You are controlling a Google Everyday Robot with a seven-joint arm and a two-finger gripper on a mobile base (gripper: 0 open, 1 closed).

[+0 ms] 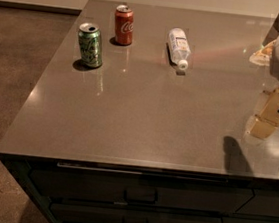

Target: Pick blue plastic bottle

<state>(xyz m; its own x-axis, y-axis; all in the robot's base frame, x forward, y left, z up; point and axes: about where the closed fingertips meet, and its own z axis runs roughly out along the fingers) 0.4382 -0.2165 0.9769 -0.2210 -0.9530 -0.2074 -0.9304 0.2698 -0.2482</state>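
The blue plastic bottle is a small clear bottle with a whitish label. It lies on its side toward the back of the grey countertop, with its white cap pointing to the front. My gripper hangs at the right edge of the view, above the counter's right side. It is well to the right of the bottle and nearer the front, and it touches nothing. Its shadow falls on the counter near the front edge.
A green can stands at the left and a red cola can behind it, both left of the bottle. Some items sit at the back right. Drawers front the counter; floor lies to the left.
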